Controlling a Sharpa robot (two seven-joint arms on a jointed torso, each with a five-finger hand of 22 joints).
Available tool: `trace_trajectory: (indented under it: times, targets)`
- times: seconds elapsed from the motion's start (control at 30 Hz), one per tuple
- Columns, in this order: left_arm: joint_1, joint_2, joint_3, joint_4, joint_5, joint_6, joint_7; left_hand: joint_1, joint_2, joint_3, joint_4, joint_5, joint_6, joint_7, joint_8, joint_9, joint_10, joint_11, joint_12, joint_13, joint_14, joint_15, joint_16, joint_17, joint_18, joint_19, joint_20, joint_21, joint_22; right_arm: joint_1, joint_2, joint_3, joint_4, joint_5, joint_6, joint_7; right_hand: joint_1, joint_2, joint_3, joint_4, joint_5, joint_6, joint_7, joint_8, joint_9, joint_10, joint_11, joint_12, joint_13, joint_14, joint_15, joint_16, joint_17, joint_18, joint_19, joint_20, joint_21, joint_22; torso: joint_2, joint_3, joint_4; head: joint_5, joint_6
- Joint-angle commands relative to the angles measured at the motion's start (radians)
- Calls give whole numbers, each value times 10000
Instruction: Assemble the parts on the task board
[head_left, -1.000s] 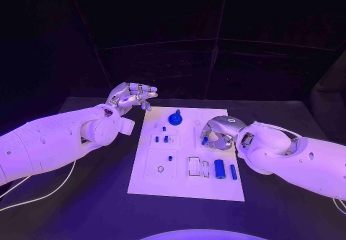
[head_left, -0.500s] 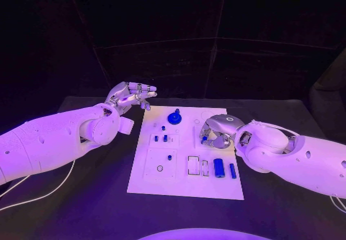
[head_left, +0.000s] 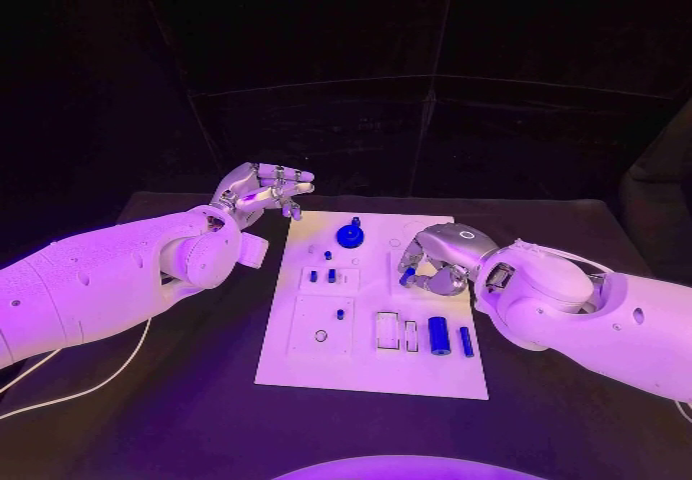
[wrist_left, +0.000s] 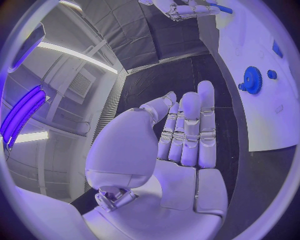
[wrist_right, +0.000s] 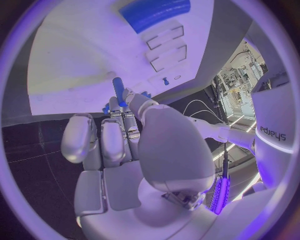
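The white task board lies in the middle of the black table. My right hand hovers over its right half and pinches a small blue peg between thumb and fingertips; the peg shows at the hand's left side. My left hand is raised off the board's far left corner, holding nothing, its fingers straight. A blue gear stands at the board's far end. A thick blue cylinder and a thin blue bar lie near the right edge.
Several small blue pegs stand in the board's left half, one more sits lower down, beside a small ring. Empty rectangular slots lie left of the cylinder. A white cable runs over the table at the left.
My right hand has turned slightly and risen a little, and has just closed on the peg. The left hand has stayed almost still.
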Motion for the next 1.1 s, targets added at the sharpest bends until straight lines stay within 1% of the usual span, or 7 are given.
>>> trace_trajectory:
  times: [0.03,0.27,0.5,0.6,0.77,0.93,1.1]
  targets:
    - [15,-5,8,12,34,108,36,11,121,-67,-3,29,-10,0,58,-2,-56,22,41,14,-93,-1,-30,-9,68,-81,21,-39,-9,25,-84,98,353,701,-660,377,60,4,66,-2,68,-30,57,-81,-14,225,-190,-54,-4,282,-37,52,2,14,14,-34,52,7,3,-3,7,10,15]
    - [15,2,8,25,34,107,45,11,121,-67,-3,29,-10,0,58,-2,-56,22,41,14,-93,-1,-30,-9,68,-81,21,-39,-9,29,72,223,862,1123,-953,738,50,-18,129,-43,91,-68,80,-118,-30,197,-168,-108,-5,286,-20,69,24,9,20,-24,66,27,15,-3,17,93,2]
    - [15,37,8,31,34,116,47,11,121,-67,-3,29,-10,0,58,-2,-56,22,41,14,-93,-1,-30,-9,68,-81,21,-39,-9,24,869,236,731,1290,-764,1067,36,-37,183,-81,129,-96,102,-148,-42,174,-146,-156,-4,284,-3,64,3,13,9,-12,57,5,15,-12,20,244,-76]
    - [16,62,8,35,34,118,53,11,121,-67,-3,29,-10,0,58,-2,-56,22,41,14,-93,-1,-30,-9,68,-81,21,-39,-9,-20,1425,187,454,1329,-480,1270,25,-43,198,-92,149,-107,110,-161,-47,162,-137,-176,-4,281,4,61,-6,16,2,-6,51,-8,19,-14,28,351,-116]
    - [16,125,8,11,34,121,58,11,121,-67,-3,29,-10,0,58,-2,-56,22,41,14,-93,-1,-30,-9,68,-81,21,-39,-9,-229,1958,-30,205,1262,90,1650,-6,-56,225,-115,211,-131,128,-187,-56,134,-118,-223,-4,279,20,63,-9,16,-5,9,50,-10,19,-2,23,445,-144]
    - [17,190,8,-13,34,133,65,11,121,-67,-3,29,-10,0,58,-2,-56,22,41,14,-93,-1,-30,-9,68,-81,21,-39,-9,-425,2311,-101,-27,1081,481,1836,-30,-76,239,-146,293,-146,139,-207,-63,123,-108,-258,-1,278,32,70,-4,15,-7,21,56,0,14,9,-25,558,-183]
    - [17,241,8,-25,34,149,65,26,137,-68,-12,29,-11,-5,65,0,-62,18,57,15,-97,-4,-26,-22,70,-79,21,-48,-16,-503,2570,-193,-292,848,779,1824,-39,-81,240,-153,315,-149,143,-212,-65,122,-103,-268,0,277,35,68,-11,16,-10,24,55,-4,9,-2,0,563,-228]
